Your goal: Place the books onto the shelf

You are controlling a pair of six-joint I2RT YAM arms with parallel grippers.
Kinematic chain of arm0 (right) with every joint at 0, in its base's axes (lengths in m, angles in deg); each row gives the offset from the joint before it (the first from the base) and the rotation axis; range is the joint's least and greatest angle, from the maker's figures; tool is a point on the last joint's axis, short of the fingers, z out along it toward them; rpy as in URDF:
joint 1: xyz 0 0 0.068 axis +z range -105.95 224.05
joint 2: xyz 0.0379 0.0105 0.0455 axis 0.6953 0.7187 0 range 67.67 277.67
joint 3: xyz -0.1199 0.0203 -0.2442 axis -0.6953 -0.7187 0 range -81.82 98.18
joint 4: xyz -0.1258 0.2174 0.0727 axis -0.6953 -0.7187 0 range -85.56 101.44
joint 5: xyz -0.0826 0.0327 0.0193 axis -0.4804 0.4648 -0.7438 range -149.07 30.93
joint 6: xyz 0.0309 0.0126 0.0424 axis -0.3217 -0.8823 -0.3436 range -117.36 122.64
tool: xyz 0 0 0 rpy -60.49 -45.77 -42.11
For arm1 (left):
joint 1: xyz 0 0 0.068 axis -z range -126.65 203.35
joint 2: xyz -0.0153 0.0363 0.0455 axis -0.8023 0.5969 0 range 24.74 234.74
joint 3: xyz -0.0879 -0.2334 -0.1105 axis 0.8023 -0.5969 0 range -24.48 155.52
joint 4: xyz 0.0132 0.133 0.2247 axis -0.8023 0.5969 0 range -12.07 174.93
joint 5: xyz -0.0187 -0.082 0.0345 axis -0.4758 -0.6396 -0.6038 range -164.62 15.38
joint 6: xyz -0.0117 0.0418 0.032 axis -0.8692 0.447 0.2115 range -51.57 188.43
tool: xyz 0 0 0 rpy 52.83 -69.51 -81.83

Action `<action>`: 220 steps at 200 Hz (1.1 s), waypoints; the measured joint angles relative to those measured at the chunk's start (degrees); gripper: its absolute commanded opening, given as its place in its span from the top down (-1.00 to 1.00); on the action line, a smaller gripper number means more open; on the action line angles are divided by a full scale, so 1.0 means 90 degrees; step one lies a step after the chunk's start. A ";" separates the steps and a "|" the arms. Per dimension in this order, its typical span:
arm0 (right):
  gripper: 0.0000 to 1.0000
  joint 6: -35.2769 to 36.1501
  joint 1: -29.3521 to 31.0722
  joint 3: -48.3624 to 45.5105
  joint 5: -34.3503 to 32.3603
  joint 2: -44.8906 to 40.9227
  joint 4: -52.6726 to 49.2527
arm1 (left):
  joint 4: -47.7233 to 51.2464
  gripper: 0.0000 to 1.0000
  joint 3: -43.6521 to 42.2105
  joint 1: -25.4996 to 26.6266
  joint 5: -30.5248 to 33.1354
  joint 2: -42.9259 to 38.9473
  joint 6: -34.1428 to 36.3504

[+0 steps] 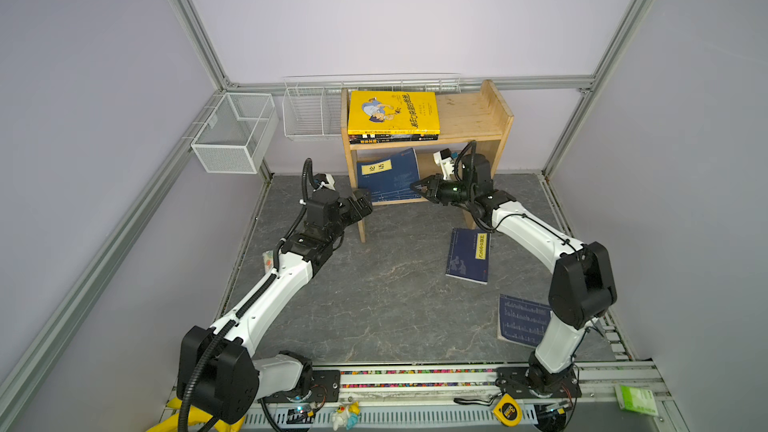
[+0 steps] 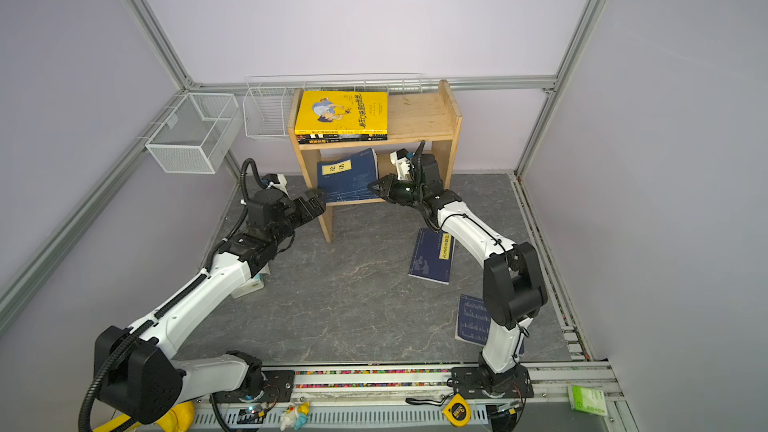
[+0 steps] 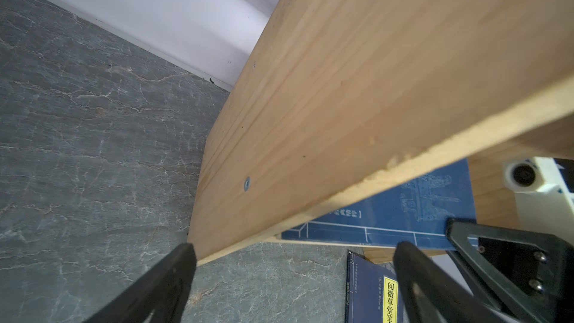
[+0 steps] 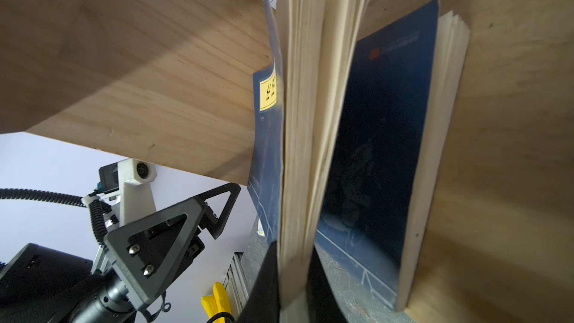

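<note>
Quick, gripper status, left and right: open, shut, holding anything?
Left gripper: open, empty, at the shelf's left side panel.
Right gripper: shut on the pages of the navy book in the lower tier.

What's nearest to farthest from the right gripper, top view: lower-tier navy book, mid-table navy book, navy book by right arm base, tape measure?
From the right gripper:
1. lower-tier navy book, clamped in it
2. mid-table navy book, right of centre
3. navy book by right arm base, near right
4. tape measure, at the front
</note>
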 measured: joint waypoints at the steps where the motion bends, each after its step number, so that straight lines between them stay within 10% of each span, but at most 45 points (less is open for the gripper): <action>1: 0.73 0.0002 0.0000 0.0000 -0.0002 0.0000 -0.0002 | -0.0007 -0.98 0.0000 0.0000 0.0002 0.0007 0.0000; 87: 0.66 0.0170 0.0034 0.0039 -0.0202 0.0027 -0.0117 | -0.0262 -0.91 0.0000 0.0000 0.0415 0.0685 -0.0061; 220: -0.17 0.1103 0.0204 0.0228 -0.1302 -0.0107 -0.0930 | -0.0369 -0.89 -0.0002 0.0000 0.0816 0.0823 -0.0442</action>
